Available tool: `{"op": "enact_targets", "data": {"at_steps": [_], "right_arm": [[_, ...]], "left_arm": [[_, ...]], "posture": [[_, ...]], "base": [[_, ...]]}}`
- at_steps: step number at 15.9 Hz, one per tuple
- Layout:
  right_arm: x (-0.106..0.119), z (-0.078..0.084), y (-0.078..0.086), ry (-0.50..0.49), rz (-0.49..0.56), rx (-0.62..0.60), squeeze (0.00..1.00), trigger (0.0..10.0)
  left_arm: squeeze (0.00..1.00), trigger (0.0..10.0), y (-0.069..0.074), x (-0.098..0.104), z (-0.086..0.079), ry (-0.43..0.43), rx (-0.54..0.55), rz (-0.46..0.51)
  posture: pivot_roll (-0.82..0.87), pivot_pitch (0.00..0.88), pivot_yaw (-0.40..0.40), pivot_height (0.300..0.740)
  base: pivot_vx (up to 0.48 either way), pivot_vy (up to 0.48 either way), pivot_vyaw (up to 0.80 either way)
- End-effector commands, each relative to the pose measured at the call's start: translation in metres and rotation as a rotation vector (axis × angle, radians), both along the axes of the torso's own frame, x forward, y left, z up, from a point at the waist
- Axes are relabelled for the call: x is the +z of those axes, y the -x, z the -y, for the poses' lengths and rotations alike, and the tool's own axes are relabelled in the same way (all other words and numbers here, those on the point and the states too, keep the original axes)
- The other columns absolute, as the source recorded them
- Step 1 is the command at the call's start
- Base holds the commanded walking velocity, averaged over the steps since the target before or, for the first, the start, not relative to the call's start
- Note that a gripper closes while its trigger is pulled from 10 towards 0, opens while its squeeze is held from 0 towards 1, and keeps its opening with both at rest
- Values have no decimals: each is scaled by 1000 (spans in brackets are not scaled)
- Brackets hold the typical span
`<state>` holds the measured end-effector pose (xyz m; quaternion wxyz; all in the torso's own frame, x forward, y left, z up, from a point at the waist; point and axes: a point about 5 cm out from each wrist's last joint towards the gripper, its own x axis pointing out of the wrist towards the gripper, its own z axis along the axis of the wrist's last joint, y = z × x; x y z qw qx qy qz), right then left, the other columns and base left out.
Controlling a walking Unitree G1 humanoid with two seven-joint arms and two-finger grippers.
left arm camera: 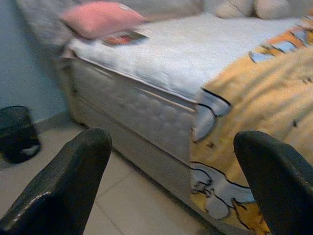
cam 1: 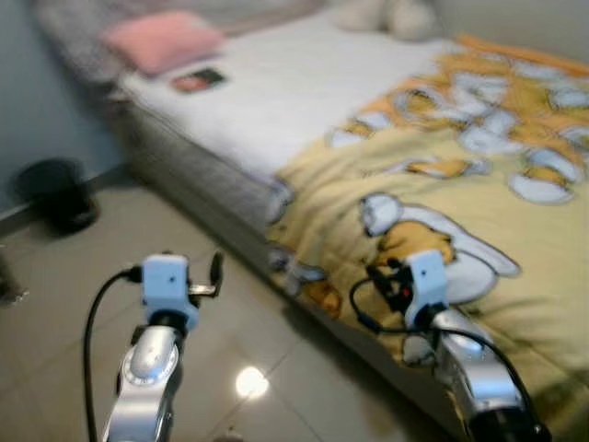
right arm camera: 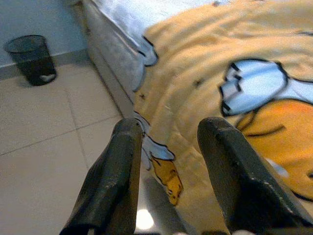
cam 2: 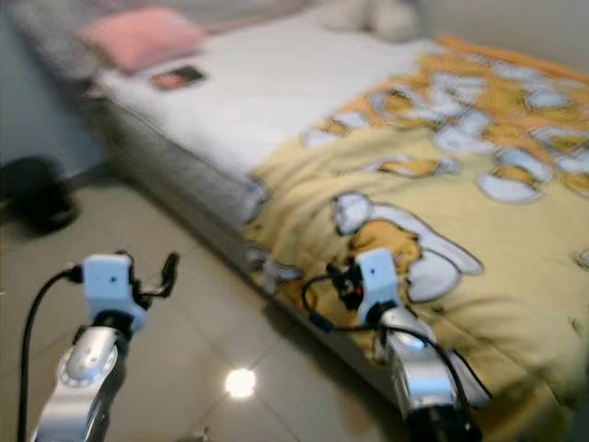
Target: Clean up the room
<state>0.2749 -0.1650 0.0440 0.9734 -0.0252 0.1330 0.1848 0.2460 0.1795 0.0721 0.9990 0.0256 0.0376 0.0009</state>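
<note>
While the head views are slightly blurred, the bed (cam 1: 276, 101) is plain enough and serves as the landmark. A yellow cartoon-print blanket (cam 1: 460, 203) covers the nearer part of the bed and hangs over its side edge down toward the tiled floor (cam 1: 120, 230). Farther along the bed, the white mattress top is bare; a pink pillow (cam 1: 164, 40) lies at the far corner, and a small flat card or booklet (cam 1: 196, 80) rests just beside the pillow on the sheet. Pale stuffed toys (cam 1: 386, 16) sit at the far side of the bed. A black wastebasket (right arm camera: 31, 58) stands on the floor near the wall, well apart from the bed's corner.

The left gripper (left arm camera: 166, 181) is raised over the floor beside the bed, its 2 fingers (left arm camera: 63, 186) spread wide with nothing between them. The right gripper (right arm camera: 168, 166) hovers at the bed's edge above the hanging blanket, its fingers (right arm camera: 115, 181) parted more narrowly and holding nothing.
</note>
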Motion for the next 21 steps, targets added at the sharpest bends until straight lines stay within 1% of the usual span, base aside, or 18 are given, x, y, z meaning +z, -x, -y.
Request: {"op": "enact_targets", "data": {"at_steps": [1, 2, 3, 4, 6, 8, 10, 12, 14, 17, 19, 21], "right_arm": [[6, -11, -6, -25, 24, 34, 0, 10000], [6, -11, -7, -28, 25, 29, 0, 10000], [6, -12, -7, -39, 26, 24, 0, 10000], [6, -13, -7, -56, 26, 20, 0, 10000], [6, -16, -5, -96, 18, 31, 0, 10000], [5, -22, -2, -109, 17, 57, 0, 10000], [6, -23, -2, -113, 20, 60, 0, 10000], [8, -20, -5, -111, 26, 63, 0, 10000], [9, -18, -7, -107, 29, 69, 0, 10000], [13, -22, -14, -98, 53, 58, 0, 10000], [16, -21, -16, -105, 88, 7, 0, 10000], [19, -14, -18, -137, 103, -32, 0, 10000]], "left_arm": [[0, 10000, 4, 2, -10, -19, 20, 9], [0, 10000, 7, 1, -10, 19, 30, -1], [0, 10000, 8, 0, -12, 33, 37, -7], [0, 10000, 9, 2, -12, 14, 32, 12], [0, 10000, 9, 2, -10, 5, 35, 15], [0, 10000, 10, 5, -9, -38, 21, 48], [0, 10000, 11, 8, -6, -44, 4, 73], [0, 10000, 10, 12, -5, -25, 13, 90], [0, 10000, 8, 14, -3, -26, 13, 103], [0, 10000, 8, 16, -8, -25, 51, 123], [0, 10000, 11, 16, -12, -36, 85, 135], [0, 10000, 14, 16, -13, -35, 108, 149]], "posture": [[-33, 0, 1, 740], [-31, 0, -2, 740], [-28, 0, -4, 740], [-26, 0, -8, 740], [-26, 0, -12, 740], [-27, 0, -11, 740], [-28, 0, -12, 740], [-28, 0, -13, 740], [-23, 0, -18, 740], [-15, 0, -35, 740], [-8, 0, -45, 740], [-7, 0, -43, 740]], "base": [[0, 0, 800], [0, 0, 800], [0, 0, 800], [0, 0, 800], [0, 0, 800], [0, 0, 800], [0, 0, 800], [324, 0, 800], [420, 0, 800], [425, 0, 800], [426, 0, 800], [424, 0, 800]]}}
